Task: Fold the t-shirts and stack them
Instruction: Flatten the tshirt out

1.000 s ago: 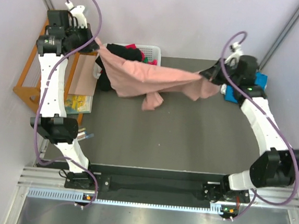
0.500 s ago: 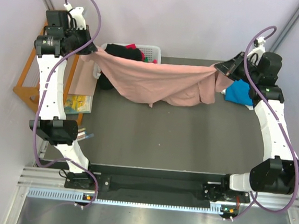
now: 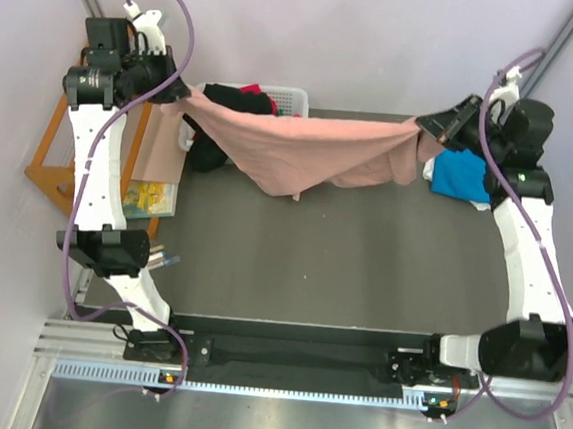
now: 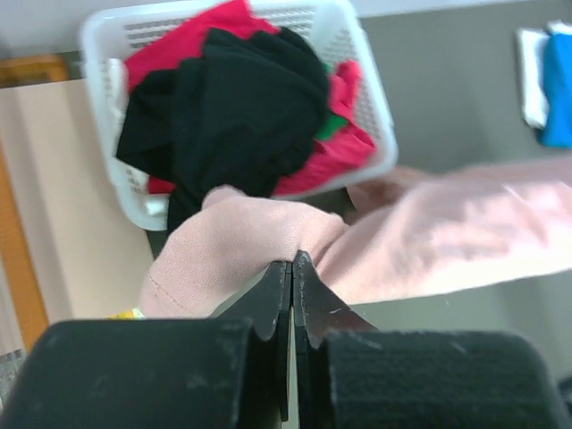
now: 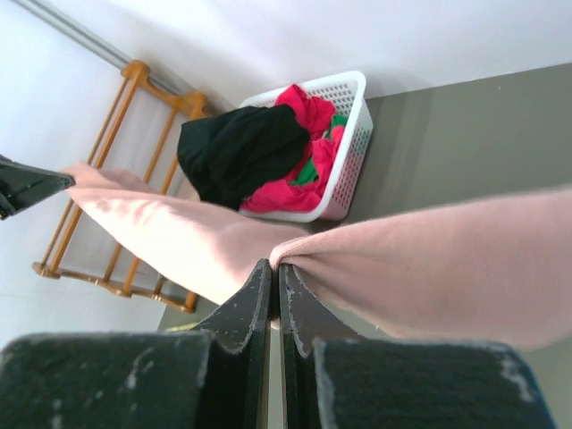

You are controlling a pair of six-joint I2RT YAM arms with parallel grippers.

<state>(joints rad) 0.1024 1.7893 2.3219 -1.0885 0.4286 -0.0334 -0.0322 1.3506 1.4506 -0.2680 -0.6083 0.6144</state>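
Note:
A salmon-pink t-shirt [image 3: 302, 151] hangs stretched in the air between my two grippers, above the far part of the dark table [image 3: 343, 260]. My left gripper [image 3: 181, 95] is shut on its left edge [image 4: 259, 241]. My right gripper [image 3: 425, 126] is shut on its right edge [image 5: 375, 259]. The shirt sags in the middle to a point. A bright blue t-shirt [image 3: 461, 175] lies on the table at the far right. Black [image 4: 241, 89], magenta [image 4: 322, 152] and green shirts fill the white basket [image 3: 291, 100] at the back.
A wooden rack [image 3: 56, 154] stands off the table's left side, with a brown board [image 3: 157, 148] and a printed sheet [image 3: 147, 197] beside it. The white basket sits at the table's far edge, behind the hanging shirt.
My right gripper has moved right and up, pulling the pink shirt taut. The shirt's hanging folds have spread out. The blue shirt is now uncovered. My left gripper has hardly moved.

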